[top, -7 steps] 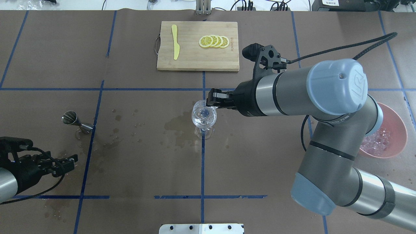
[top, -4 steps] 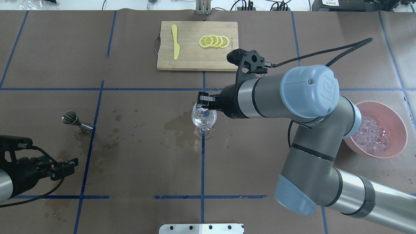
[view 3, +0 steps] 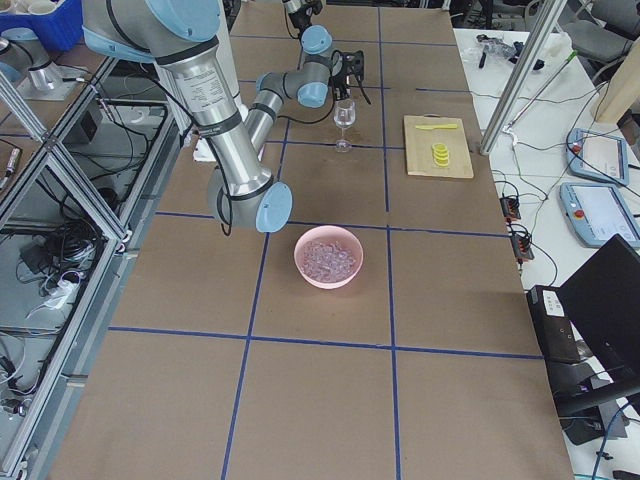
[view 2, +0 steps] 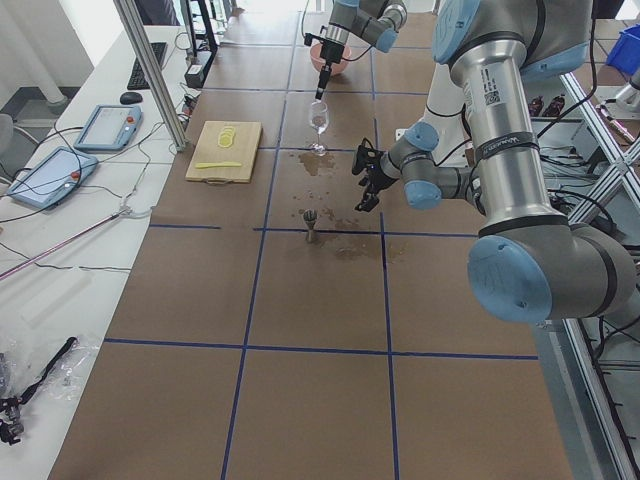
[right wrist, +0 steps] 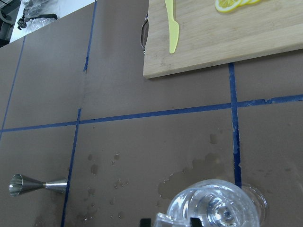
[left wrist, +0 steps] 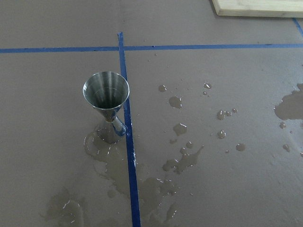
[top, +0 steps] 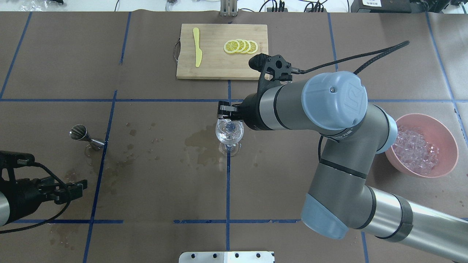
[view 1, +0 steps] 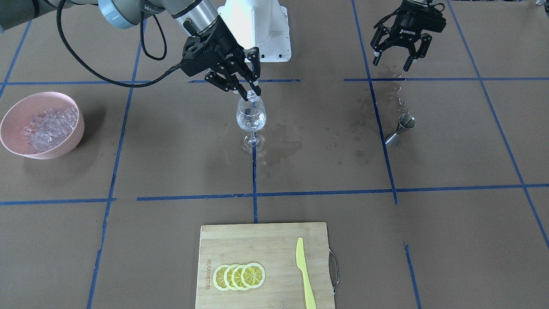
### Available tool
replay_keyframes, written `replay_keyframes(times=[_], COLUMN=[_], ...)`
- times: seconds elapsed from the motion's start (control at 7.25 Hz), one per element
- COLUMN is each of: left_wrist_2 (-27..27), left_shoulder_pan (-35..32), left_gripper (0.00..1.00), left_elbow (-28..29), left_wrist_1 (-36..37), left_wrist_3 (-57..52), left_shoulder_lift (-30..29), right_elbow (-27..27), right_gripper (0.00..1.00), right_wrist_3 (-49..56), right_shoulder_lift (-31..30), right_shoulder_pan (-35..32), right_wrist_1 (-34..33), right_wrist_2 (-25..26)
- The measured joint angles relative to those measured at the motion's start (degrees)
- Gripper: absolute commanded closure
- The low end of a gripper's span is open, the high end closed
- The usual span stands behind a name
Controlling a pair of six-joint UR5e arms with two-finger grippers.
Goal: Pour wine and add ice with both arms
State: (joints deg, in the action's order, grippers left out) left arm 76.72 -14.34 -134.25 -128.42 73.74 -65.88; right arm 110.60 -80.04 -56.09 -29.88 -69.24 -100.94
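A clear stemmed glass (top: 229, 132) stands at the table's middle with glittering clear contents; I cannot tell the wine from ice inside it. It also shows in the front view (view 1: 251, 116). My right gripper (view 1: 252, 93) hovers just over the glass rim, shut on one clear ice cube (right wrist: 165, 219). More ice (top: 416, 149) fills a pink bowl (top: 452, 146) at the right. My left gripper (view 1: 391, 61) is open and empty, well above the table at the left near edge (top: 77, 186), apart from the steel jigger (top: 85, 136).
A bamboo cutting board (top: 219, 67) with lemon slices (top: 240, 46) and a yellow knife (top: 197, 47) lies at the far middle. Wet patches (top: 199, 140) and droplets spread between the jigger and the glass. The right arm's elbow (top: 336, 98) hangs over the right half.
My right arm has swung left, bringing its gripper from beside the glass's right rim to over the glass. The pink bowl is uncovered. My left gripper has drawn back slightly.
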Motion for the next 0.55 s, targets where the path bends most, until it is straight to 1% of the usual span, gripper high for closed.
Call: replay_keyframes(times=[0.14, 0.28, 0.41, 0.55], left_wrist_2=[0.6, 1.1, 2.1, 3.7], left_shoulder_pan=[-0.3, -0.7, -1.4, -2.6], left_gripper=[0.00, 0.00, 0.00, 0.00], left_elbow=[-1.1, -1.7, -1.9, -2.3], left_wrist_1=[1.6, 2.3, 2.6, 3.0], left_wrist_3=[0.0, -0.1, -0.1, -0.5], left_shoulder_lift=[0.0, -0.1, -0.3, -0.4], right_elbow=[0.0, 0.0, 0.1, 0.1], right_gripper=[0.43, 0.06, 0.00, 0.00], right_wrist_3=[-0.1, -0.2, -0.3, -0.3], right_shoulder_lift=[-0.2, -0.4, -0.5, -0.5], right_shoulder_pan=[0.0, -0.1, -0.1, -0.1], right_wrist_1=[0.0, -0.1, -0.2, -0.4], right_wrist_2=[0.0, 0.0, 0.0, 0.0])
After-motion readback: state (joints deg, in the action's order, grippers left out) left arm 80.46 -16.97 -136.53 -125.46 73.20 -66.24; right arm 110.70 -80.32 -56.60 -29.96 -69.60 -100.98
